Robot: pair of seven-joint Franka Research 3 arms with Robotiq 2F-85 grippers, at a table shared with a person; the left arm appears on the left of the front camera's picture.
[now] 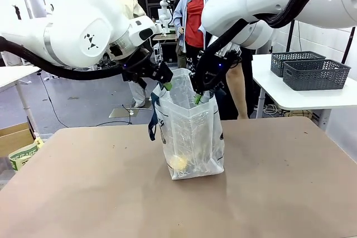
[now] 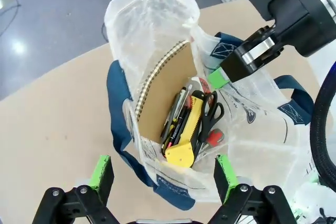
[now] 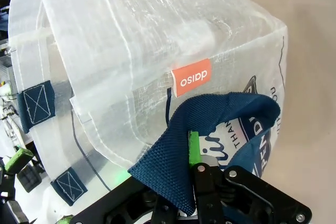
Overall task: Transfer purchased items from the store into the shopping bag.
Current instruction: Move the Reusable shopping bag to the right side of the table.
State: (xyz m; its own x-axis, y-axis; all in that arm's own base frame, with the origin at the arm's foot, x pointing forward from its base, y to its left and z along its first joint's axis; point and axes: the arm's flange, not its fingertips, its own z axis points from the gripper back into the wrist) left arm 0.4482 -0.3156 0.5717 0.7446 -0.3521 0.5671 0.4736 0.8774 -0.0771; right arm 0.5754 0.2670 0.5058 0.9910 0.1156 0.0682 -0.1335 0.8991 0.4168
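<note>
Left gripper point(image 2: 164, 176): jaws spread wide, holding nothing. Its two green pads point(image 2: 102, 171) stand either side of the near rim of the shopping bag point(image 2: 152, 30), apart from it as far as the left wrist view shows. In the front view it hangs at the bag's upper left edge.

Right gripper point(image 3: 192, 153): closed on one navy strap handle point(image 3: 173, 150), with the webbing pinched between its fingers. In the front view it sits at the top of the bag, right of the left gripper.

Shopping bag: one, upright at the middle of the brown table point(image 1: 83, 193), mouth open. Strap handles: two. The second one point(image 2: 114, 103) droops down the bag's outer wall.

Count inside, from the left wrist view:
- one spiral notebook point(image 2: 165, 90) with a brown cover, standing on edge
- one yellow utility knife point(image 2: 186, 137)
- one pair of scissors point(image 2: 211, 113) with black handles
- a bundle of pens point(image 2: 176, 116), number not clear
- one red-handled item point(image 2: 214, 138), kind not clear

From the front, one pale yellow round item point(image 1: 178, 163) shows through the wall at the bottom.

Baskets: two dark grey openwork baskets point(image 1: 316, 74), side by side on a white side table point(image 1: 290, 98), well apart from the bag.

Writing: an orange tag point(image 3: 191, 81) on the bag's wall reads "daiso". The navy logo point(image 3: 252, 129) has white lettering, partly covered by the strap.
</note>
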